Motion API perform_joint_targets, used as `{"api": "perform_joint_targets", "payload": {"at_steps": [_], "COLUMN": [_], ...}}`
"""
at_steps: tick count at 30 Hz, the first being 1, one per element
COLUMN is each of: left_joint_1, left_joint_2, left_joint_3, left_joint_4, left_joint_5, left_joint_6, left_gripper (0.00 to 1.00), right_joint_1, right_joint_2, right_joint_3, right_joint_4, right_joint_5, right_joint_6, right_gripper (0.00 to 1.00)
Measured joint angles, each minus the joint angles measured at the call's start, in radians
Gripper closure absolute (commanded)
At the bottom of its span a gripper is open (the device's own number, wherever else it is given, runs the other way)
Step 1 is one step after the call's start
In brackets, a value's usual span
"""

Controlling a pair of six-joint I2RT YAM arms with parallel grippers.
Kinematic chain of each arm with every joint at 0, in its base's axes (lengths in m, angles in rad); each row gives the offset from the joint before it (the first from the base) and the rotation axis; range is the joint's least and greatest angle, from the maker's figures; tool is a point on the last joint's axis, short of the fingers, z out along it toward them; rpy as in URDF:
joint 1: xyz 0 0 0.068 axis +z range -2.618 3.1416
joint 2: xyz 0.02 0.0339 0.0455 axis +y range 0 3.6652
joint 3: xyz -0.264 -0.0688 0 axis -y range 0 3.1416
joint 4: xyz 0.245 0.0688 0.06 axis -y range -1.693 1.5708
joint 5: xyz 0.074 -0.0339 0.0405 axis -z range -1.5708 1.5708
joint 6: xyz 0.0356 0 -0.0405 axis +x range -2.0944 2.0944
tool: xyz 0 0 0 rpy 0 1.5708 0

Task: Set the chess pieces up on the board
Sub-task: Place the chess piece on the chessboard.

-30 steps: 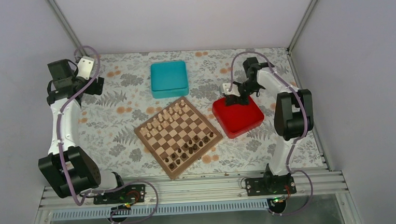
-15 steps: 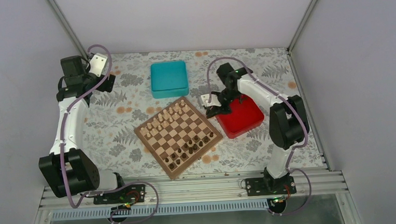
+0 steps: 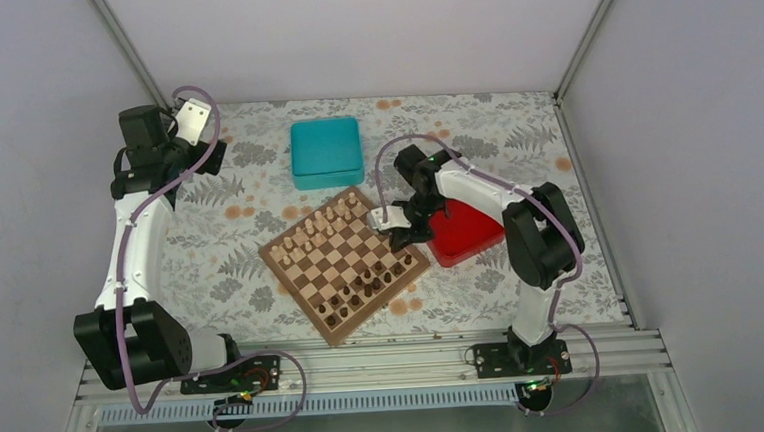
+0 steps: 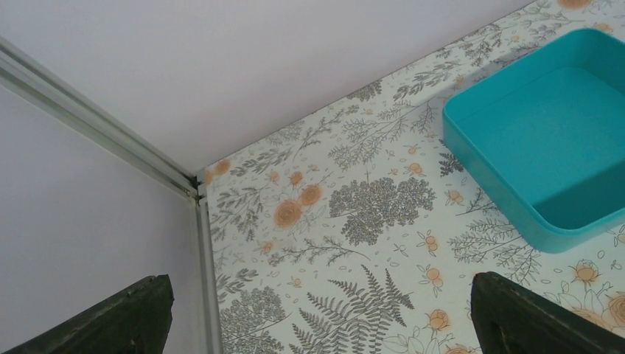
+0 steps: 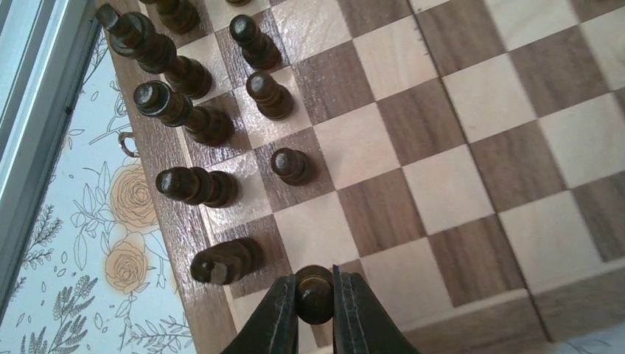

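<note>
Right fingers [image 5: 274,317] pinched on one dark chess piece [image 5: 314,293] at the board [image 5: 442,147] edge — left fingers [image 4: 125,321] spread wide, empty, above the bench [image 4: 354,243].

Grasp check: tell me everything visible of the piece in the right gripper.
The piece is small, dark brown and wooden-looking, with a rounded head. Its body is hidden from above; it is probably a pawn. The right gripper is shut on it, pressing each side. It hangs over edge squares of the board, in line with the other dark pawns. Whether its base touches the board cannot be told.
</note>
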Motion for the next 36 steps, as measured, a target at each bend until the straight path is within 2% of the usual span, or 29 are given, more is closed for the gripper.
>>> {"api": "perform_joint_targets", "payload": {"at_steps": [14, 36], "left_joint_1": [-0.005, -0.006], "left_joint_2": [0.000, 0.000], "left_joint_3": [0.000, 0.000], "left_joint_4": [0.000, 0.000], "left_joint_5": [-0.008, -0.018], "left_joint_6": [0.000, 0.000], "left_gripper": [0.00, 0.00], "right_joint_1": [0.050, 0.057], "right_joint_2": [0.038, 0.069], "right_joint_3": [-0.039, -0.039], "right_joint_4": [0.079, 0.096], "right_joint_5": [0.029, 0.035], "right_joint_6": [0.050, 0.065], "right_gripper": [0.92, 0.88]}}
